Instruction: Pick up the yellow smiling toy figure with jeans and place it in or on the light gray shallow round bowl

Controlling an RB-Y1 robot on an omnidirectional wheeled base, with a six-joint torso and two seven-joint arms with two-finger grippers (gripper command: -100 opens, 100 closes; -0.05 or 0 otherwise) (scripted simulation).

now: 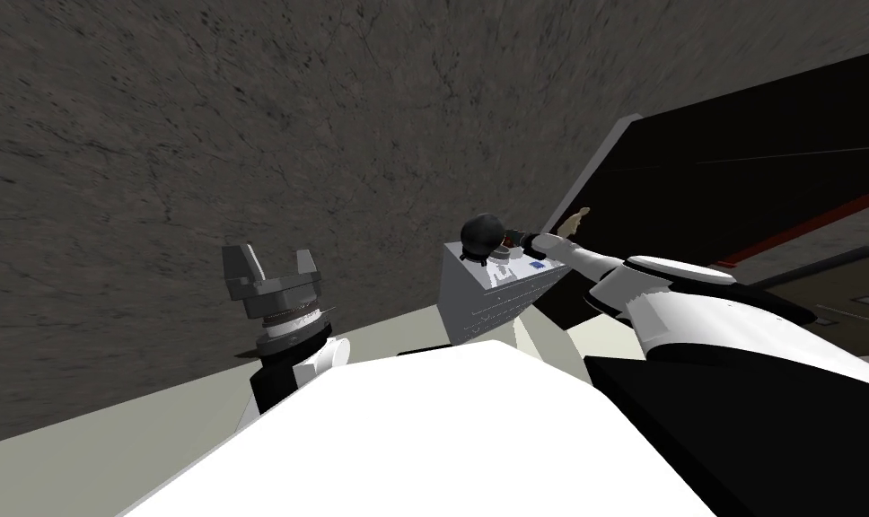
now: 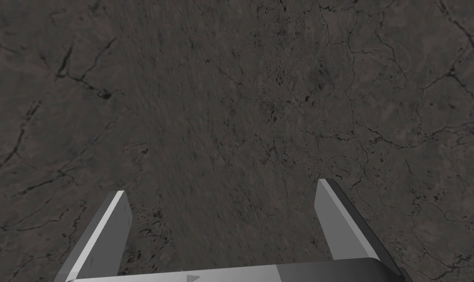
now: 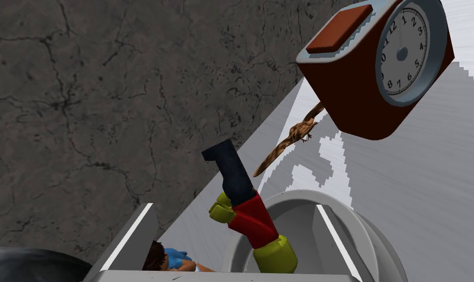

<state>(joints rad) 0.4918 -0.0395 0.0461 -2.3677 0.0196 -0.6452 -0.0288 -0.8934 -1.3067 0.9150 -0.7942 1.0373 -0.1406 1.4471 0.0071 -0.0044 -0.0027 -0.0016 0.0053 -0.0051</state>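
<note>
Legible writing: the numerals 1 to 12 round the pale dial of the red-brown clock (image 3: 378,68); no brand seen. The right gripper (image 3: 235,206) is spread wide and grips nothing, with a gap on each side of the toy figure (image 3: 248,220) between its fingers. The figure is inverted: dark blue legs point away, red torso in the middle, yellow head low against the near rim of the light grey bowl (image 3: 290,196); whether the head rests inside cannot be told. A second small figure (image 3: 167,257) with brown hair lies by one finger, and a brown slender toy (image 3: 290,142) lies between bowl and clock. The pale tabletop (image 3: 427,196) ends in a straight edge close beside the figure, with dark cracked wall (image 3: 84,122) beyond. The left gripper (image 2: 221,187) is parted, empty, facing the bare wall
</note>
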